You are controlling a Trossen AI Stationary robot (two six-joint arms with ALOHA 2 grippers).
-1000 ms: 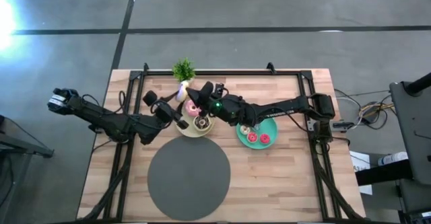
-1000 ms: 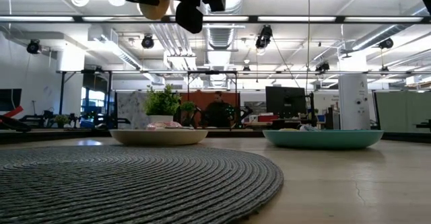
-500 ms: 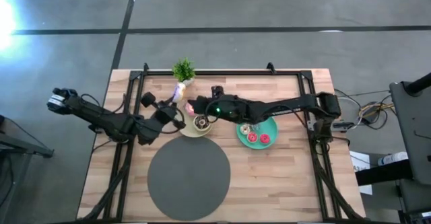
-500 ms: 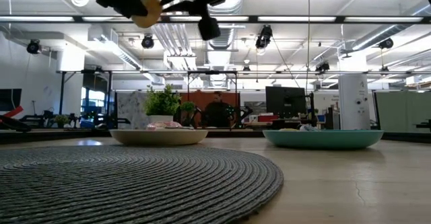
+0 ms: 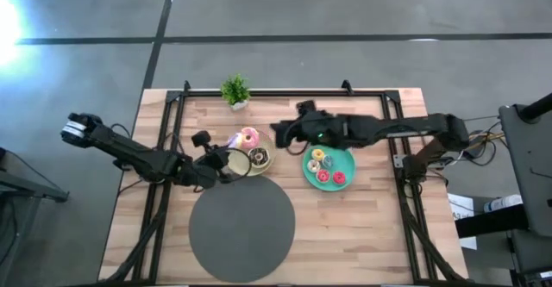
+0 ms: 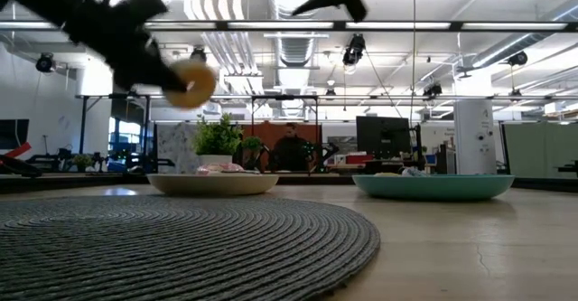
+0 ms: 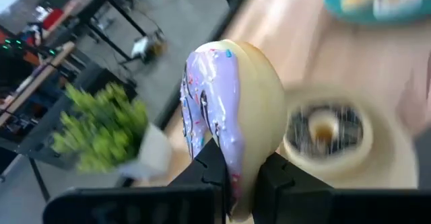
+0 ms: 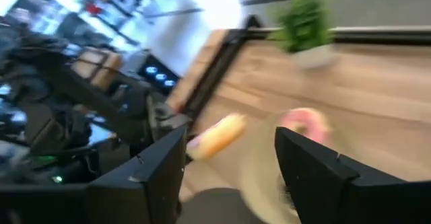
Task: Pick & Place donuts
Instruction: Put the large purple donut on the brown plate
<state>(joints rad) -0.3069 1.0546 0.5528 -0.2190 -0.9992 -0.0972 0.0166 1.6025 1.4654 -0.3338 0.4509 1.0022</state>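
A lilac-frosted donut (image 7: 229,109) with a tan underside is in my left gripper (image 7: 239,167), which is shut on it. In the high view the gripper (image 5: 227,151) is by the left rim of the beige plate (image 5: 244,168). The donut (image 6: 191,84) hangs well above the table. A pink donut (image 5: 249,136) and a brown one (image 5: 259,157) lie on the beige plate. My right gripper (image 5: 279,132) is open and holds nothing, between the two plates toward the far side. The teal plate (image 5: 348,163) holds several small donuts. My left gripper pinches the lilac donut's ring at its lower edge (image 7: 236,178). One finger is on the frosted face, the other on the tan underside. The fingers come slanting from the table's left. The donut stands on edge, lifted clear, and sticks out past the fingertips.
A big dark grey round mat (image 5: 242,229) lies near the front edge. A small potted plant (image 5: 235,90) stands at the far edge. In the low view the beige plate (image 6: 213,183) and teal plate (image 6: 433,186) sit beyond the mat (image 6: 181,238).
The lilac donut has passed from my right gripper to my left one. My right gripper has opened, let go and drawn back toward the table's right. My left gripper has brought the donut down, still clear of the table.
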